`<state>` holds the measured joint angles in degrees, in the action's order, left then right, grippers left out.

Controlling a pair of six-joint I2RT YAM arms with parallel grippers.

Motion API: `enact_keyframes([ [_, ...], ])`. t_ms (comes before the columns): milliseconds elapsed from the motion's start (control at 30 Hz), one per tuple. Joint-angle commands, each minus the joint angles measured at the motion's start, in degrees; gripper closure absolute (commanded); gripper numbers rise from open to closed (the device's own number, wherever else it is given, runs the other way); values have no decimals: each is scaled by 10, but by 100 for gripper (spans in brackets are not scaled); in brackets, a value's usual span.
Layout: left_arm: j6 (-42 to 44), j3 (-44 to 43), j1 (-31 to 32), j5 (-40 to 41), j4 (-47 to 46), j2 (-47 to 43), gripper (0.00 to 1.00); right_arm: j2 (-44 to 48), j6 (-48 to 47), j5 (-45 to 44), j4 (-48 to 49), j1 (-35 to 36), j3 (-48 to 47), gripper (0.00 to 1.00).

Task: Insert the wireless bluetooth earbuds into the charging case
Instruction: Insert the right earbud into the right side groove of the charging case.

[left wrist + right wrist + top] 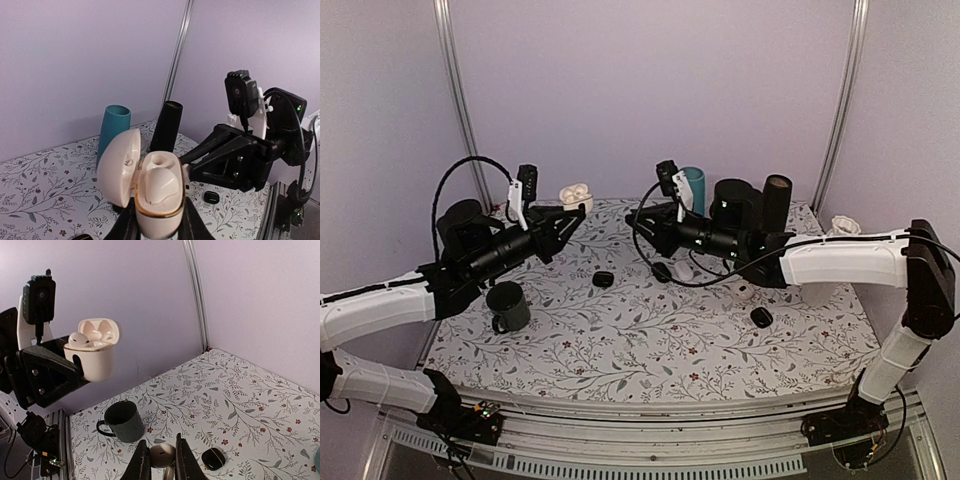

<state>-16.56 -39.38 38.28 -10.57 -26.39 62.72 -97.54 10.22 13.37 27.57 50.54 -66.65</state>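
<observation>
My left gripper [574, 207] is shut on the charging case [575, 192], a small white case with its lid open, held up above the back left of the table. In the left wrist view the case [156, 192] sits between my fingers [127, 225]. Its lid is swung to the left, one white earbud [162, 184] is seated, and the other socket [160, 160] is empty. My right gripper [646, 227] is shut on a second earbud [163, 455], some way to the right of the case [93, 352].
A dark mug [508, 305] stands at the left. Small black cases [603, 279] [761, 317] lie on the floral cloth. A teal cup [694, 187] and a black cylinder [776, 202] stand at the back behind the right arm.
</observation>
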Motion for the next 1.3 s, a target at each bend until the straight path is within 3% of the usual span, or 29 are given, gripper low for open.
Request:
enact_keyframes([
  [0,0,-3,21,16,-63,21,100,55,28,-33,59,-2,25,98],
  [767,14,-83,91,-70,-105,128,100,89,101,24,315,-1,112,97],
  [1267,0,-114,108,-104,-100,157,100,83,86,21,367,6,128,97],
])
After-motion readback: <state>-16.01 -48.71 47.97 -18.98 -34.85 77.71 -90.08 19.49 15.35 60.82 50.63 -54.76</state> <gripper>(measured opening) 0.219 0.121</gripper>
